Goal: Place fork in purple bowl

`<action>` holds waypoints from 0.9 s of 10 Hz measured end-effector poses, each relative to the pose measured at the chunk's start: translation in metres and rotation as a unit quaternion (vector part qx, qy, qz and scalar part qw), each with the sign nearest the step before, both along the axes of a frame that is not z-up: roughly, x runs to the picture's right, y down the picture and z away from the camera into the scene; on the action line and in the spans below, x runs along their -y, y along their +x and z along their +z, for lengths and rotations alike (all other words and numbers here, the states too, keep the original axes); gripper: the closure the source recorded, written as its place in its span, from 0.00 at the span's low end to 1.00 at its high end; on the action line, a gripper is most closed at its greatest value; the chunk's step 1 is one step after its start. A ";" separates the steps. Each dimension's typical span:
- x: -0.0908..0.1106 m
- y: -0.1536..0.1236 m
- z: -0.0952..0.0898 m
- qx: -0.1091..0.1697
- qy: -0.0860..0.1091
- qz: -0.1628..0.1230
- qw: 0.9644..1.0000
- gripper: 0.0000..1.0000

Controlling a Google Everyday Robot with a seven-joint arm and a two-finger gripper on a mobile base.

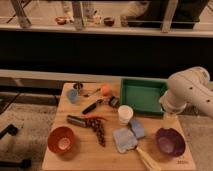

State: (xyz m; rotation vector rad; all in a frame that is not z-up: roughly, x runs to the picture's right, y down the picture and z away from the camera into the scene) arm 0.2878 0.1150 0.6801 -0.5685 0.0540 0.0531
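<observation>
The wooden desk (pixel 85 157) carries all working items, and the white arm (pixel 192 90) stands at its right side. The end effector (pixel 168 111) sits at the arm's lower end, just beside the right wall of the green tray (pixel 142 97) and above the purple bowl (pixel 170 141); whether it is wide or narrow cannot be told, and nothing can be seen held in it. The purple bowl rests near the front right corner of the desk, with the orange bowl (pixel 62 140) at the front left. The fork (pixel 91 93) lies flat near the back left of the desk, between the blue cup (pixel 73 95) and the orange ball (pixel 105 90), well apart from the end effector. Probable faults from here: a thin utensil lying flat offers little to grip and may slip or be pushed away; the blue cup and orange ball, both close by, may be knocked during the descent; the black-handled utensil (pixel 92 106), just in front of the fork, may be taken by mistake; the white cup (pixel 125 114) stands on the likely carry path (between fork and purple bowl) and may be tipped; a release at the bowl's rim may let the fork slide out. No brand or label is readable; a small dark mark at the desk's front right corner cannot be made out
</observation>
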 end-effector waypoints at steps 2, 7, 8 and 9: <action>0.002 -0.018 0.002 0.013 0.006 -0.004 1.000 0.20; 0.006 -0.046 0.005 0.045 0.022 0.010 0.999 0.20; 0.007 -0.051 0.008 0.049 0.026 0.014 0.998 0.20; 0.008 -0.055 0.010 0.053 0.029 0.016 0.998 0.20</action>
